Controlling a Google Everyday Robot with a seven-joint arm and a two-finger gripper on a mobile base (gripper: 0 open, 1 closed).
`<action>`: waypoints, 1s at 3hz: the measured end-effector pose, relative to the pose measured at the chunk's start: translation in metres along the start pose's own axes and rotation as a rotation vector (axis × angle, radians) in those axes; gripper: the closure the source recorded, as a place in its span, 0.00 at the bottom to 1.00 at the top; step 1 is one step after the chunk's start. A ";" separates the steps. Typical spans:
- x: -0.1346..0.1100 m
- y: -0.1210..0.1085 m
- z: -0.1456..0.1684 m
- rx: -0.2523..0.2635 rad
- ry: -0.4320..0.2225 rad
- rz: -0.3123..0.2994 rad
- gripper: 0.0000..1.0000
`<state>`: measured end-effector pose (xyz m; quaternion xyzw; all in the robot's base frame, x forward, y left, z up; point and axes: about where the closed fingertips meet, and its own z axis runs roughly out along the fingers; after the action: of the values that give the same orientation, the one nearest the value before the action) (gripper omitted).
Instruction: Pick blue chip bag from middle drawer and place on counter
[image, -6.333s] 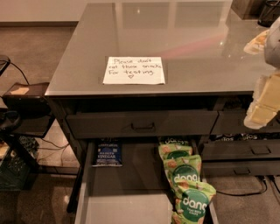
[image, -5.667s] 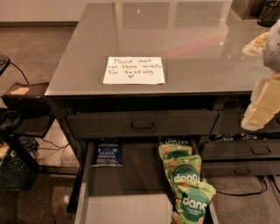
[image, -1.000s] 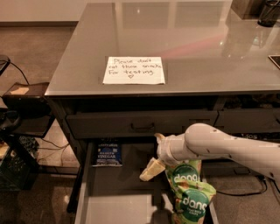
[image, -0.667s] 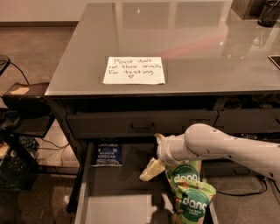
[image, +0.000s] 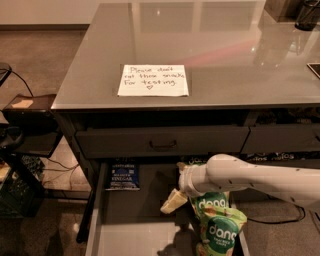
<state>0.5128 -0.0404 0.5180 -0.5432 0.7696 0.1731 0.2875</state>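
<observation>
The blue chip bag (image: 123, 175) lies flat at the back left of the open middle drawer (image: 131, 232), white "VINEGAR" lettering up. My white arm reaches in from the right over the drawer. My gripper (image: 173, 201) hangs above the drawer floor, to the right of the blue bag and a little nearer the front, apart from it. It holds nothing that I can see. The grey glossy counter (image: 235, 55) spans the top of the view.
A white handwritten note (image: 153, 80) lies on the counter near its front edge. Green-and-white "dang" bags (image: 217, 227) lie along the drawer's right side, under my arm. A closed drawer front with a pull handle (image: 162, 145) sits above. Cables and a crate (image: 17, 192) are at left.
Six seconds ago my arm was up at the right edge, beside the counter. It has since come down into the drawer. It is still moving.
</observation>
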 end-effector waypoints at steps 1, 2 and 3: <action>0.004 0.012 0.071 -0.038 -0.065 -0.019 0.00; 0.004 0.012 0.071 -0.038 -0.065 -0.021 0.00; -0.003 0.013 0.088 -0.028 -0.094 -0.060 0.00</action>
<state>0.5238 0.0167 0.4514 -0.5612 0.7362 0.2003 0.3208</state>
